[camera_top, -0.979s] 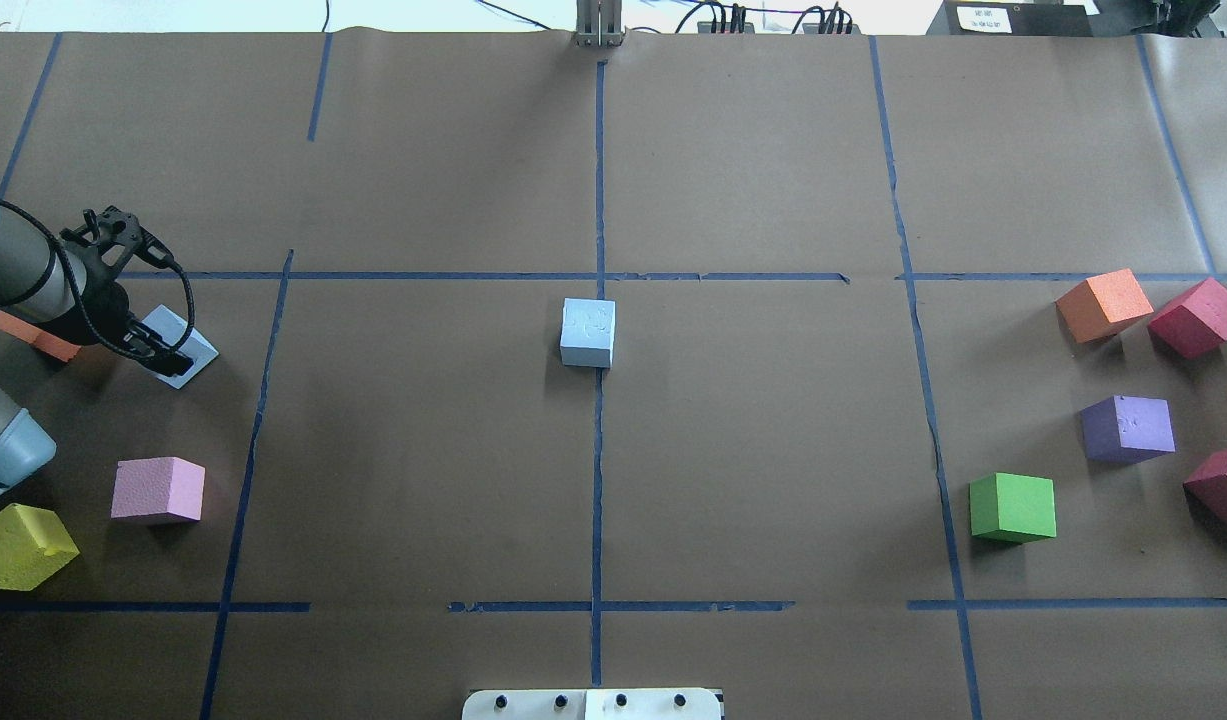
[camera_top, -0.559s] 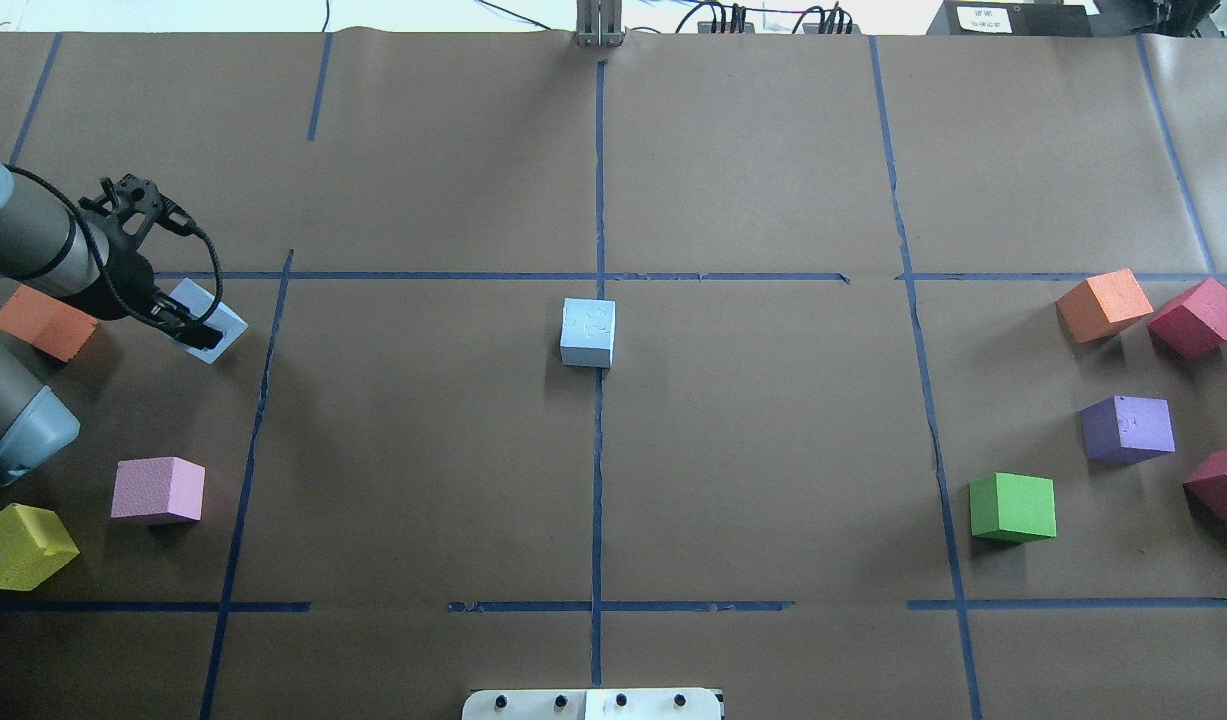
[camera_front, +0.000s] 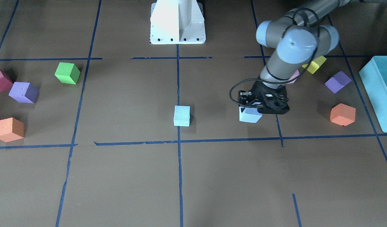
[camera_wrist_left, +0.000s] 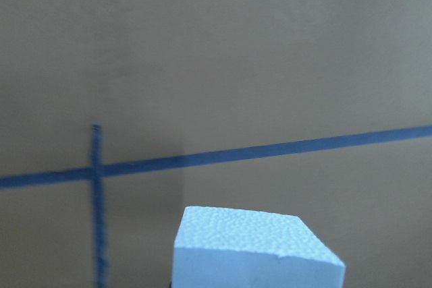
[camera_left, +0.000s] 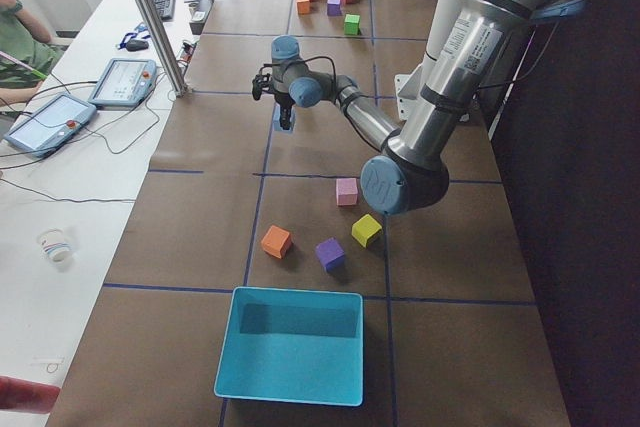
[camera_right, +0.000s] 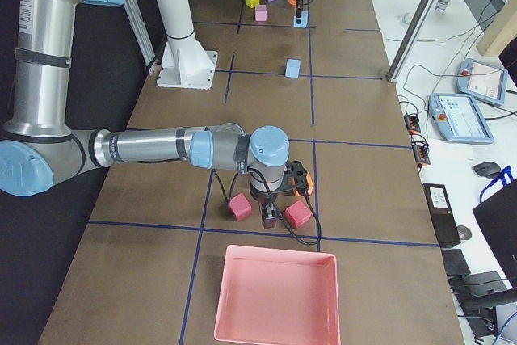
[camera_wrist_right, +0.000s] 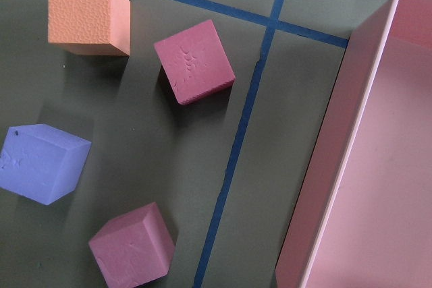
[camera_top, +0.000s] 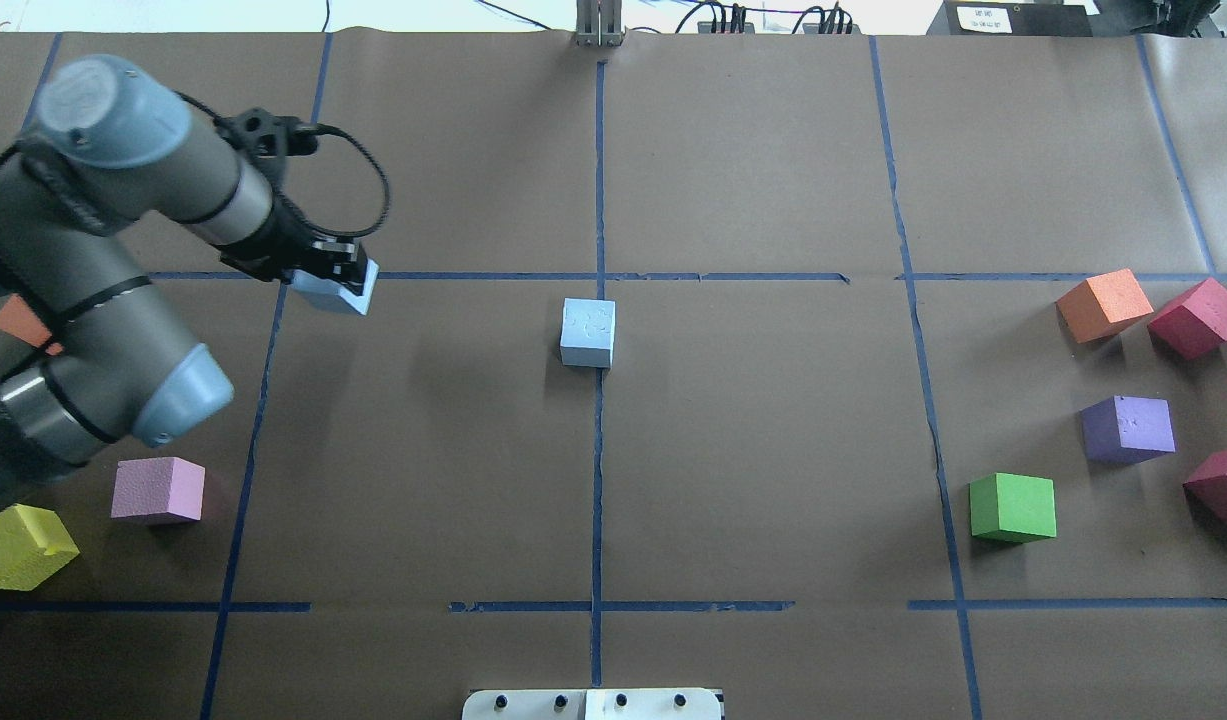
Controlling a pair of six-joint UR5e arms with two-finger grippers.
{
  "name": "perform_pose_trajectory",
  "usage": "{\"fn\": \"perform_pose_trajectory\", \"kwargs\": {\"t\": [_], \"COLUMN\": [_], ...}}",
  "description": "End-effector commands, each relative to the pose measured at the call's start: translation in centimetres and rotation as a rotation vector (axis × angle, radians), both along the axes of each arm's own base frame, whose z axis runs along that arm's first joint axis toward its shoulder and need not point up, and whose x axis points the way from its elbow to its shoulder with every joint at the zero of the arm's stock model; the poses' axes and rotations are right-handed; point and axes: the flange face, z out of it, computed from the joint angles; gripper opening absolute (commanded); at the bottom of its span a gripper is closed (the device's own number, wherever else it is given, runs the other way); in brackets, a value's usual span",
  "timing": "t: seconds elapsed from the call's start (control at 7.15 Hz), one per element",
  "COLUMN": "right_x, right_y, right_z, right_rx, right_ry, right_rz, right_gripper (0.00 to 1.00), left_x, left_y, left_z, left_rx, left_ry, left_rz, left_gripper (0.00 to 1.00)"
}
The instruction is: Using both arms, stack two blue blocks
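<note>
We see the left gripper closed on the first blue block, which it grips from above. This is close to a crossing of the blue tape lines on the left part of the table. In the left wrist view the pale top of this block fills the lower edge, and the tape cross behind it is blurred. The second blue block sits flat on the centre tape line, well apart from the first one. The right gripper points down over two maroon cubes, near an orange cube, a purple cube and a pink tray. We cannot tell whether its fingers are wide or narrow.
</note>
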Motion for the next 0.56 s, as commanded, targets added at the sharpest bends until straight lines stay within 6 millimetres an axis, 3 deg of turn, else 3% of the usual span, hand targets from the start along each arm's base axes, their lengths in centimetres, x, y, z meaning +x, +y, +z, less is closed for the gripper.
{"fn": "perform_pose_trajectory", "kwargs": {"t": [0.0,0.14,0.28,0.42], "right_x": [0.0,0.0,0.0,0.0], "right_y": [0.0,0.0,0.0,0.0], "right_z": [0.1,0.2,0.2,0.2], "right_rx": [-0.004,-0.005,-0.005,-0.005], "right_ry": [0.0,0.0,0.0,0.0], "right_rz": [0.0,0.0,0.0,0.001], "right_gripper": [1.0,1.0,1.0,1.0], "left_x": [7.0,10.0,12.6,14.6], "left_y": [3.7,3.7,2.7,3.4], "left_z": [-11.5,-14.3,-15.5,-15.6], "left_rx": [-0.05,-0.047,-0.003,-0.004], "left_ry": [-0.02,-0.021,-0.056,-0.071], "left_rz": [0.002,0.017,-0.011,0.014], "left_gripper": [0.49,0.5,0.52,0.52]}}
